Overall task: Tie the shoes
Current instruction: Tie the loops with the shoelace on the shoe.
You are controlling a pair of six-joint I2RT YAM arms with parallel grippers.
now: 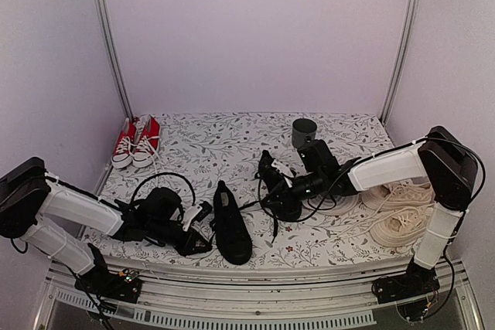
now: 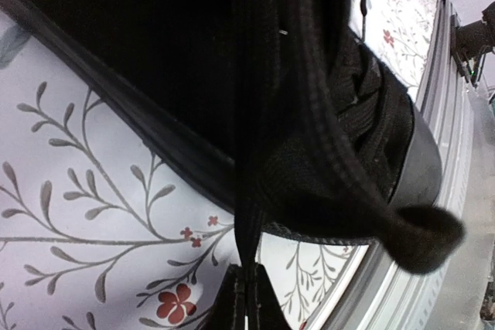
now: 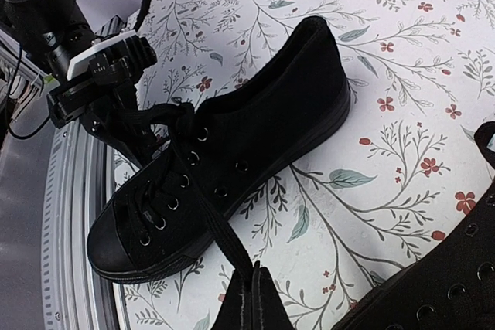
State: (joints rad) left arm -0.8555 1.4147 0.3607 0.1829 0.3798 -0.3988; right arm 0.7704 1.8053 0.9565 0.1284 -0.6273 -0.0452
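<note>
One black shoe [image 1: 232,237] lies near the table's front edge with its toe toward the front rail, and fills the right wrist view [image 3: 232,152]. The other black shoe [image 1: 277,183] sits further back to its right; only a corner of it [image 3: 441,284] shows in the right wrist view. My left gripper [image 1: 206,212] is beside the near shoe's toe end, shut on a lace [image 2: 246,191] that runs down from the shoe [image 2: 325,113] into the jaws [image 2: 247,272]. My right gripper [image 1: 272,197] is shut on the other lace end [image 3: 224,237], stretched taut from the eyelets to the jaws [image 3: 251,280].
Small red-and-white sneakers [image 1: 135,143] stand at the back left. Cream sneakers [image 1: 402,210] lie at the right under the right arm. A grey cup [image 1: 303,132] stands at the back. The metal front rail [image 1: 255,276] runs just past the near shoe's toe.
</note>
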